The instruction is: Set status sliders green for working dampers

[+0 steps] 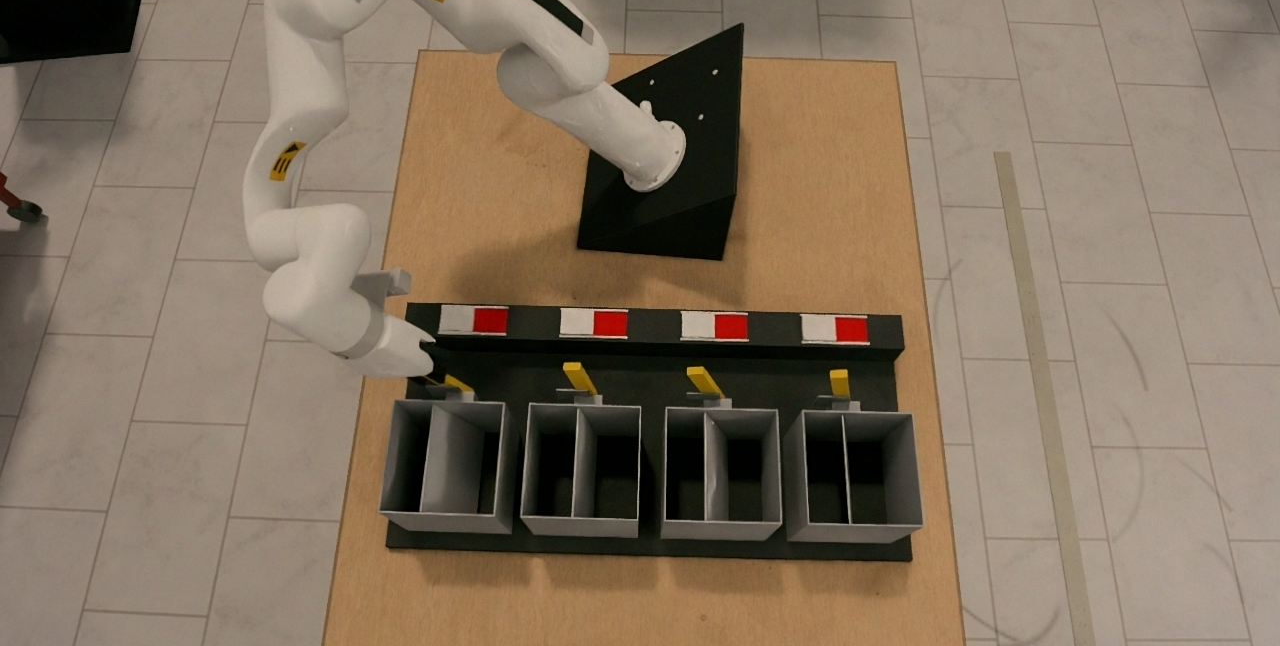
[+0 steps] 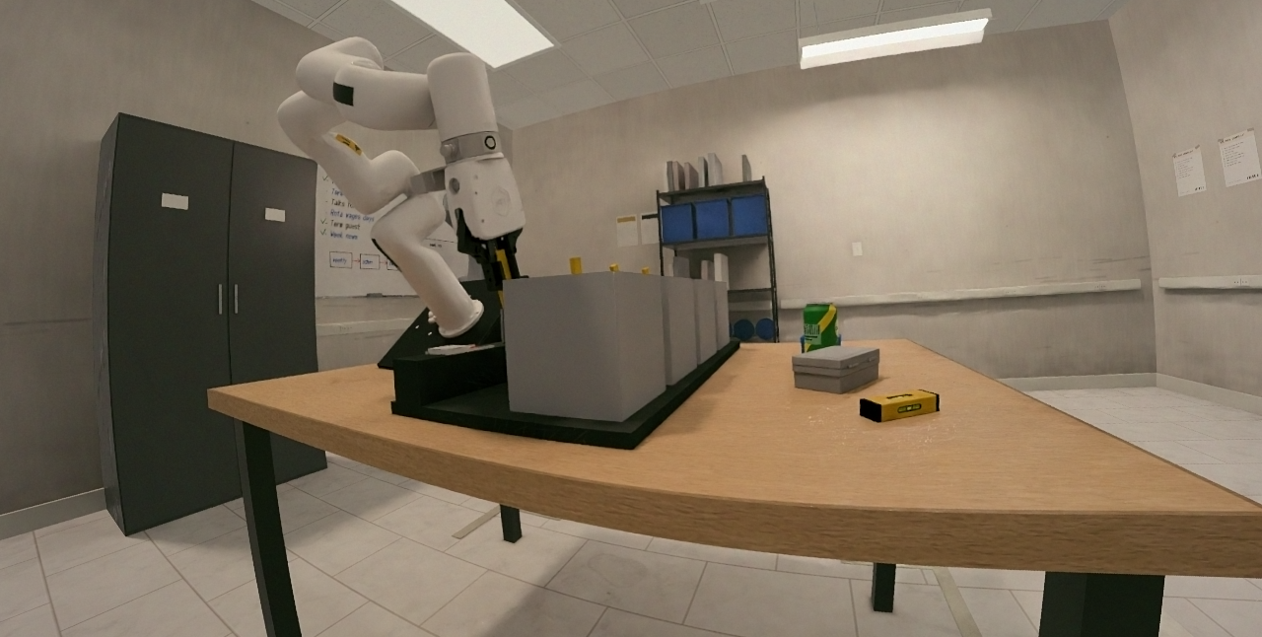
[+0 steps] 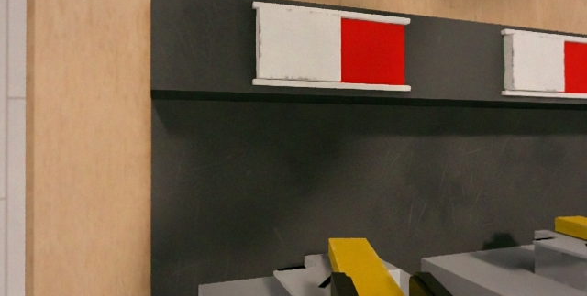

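Observation:
Four grey duct dampers stand in a row on a black base (image 1: 644, 454), each with a yellow lever behind it. My gripper (image 1: 438, 373) is shut on the yellow lever (image 1: 458, 384) of the leftmost damper (image 1: 444, 468); the lever is turned to the left and its blade stands off centre. In the wrist view the lever (image 3: 362, 266) sits between my dark fingertips. All four status sliders on the back rail show red, with white covers on the left; the leftmost slider (image 1: 473, 320) also shows in the wrist view (image 3: 330, 46).
The other three levers (image 1: 580, 378) (image 1: 705, 380) (image 1: 838, 381) stand free. The arm's black wedge mount (image 1: 666, 149) is behind the rail. In the exterior view, a grey box (image 2: 834, 367), a green can (image 2: 818, 325) and a yellow level (image 2: 898, 404) lie on the table.

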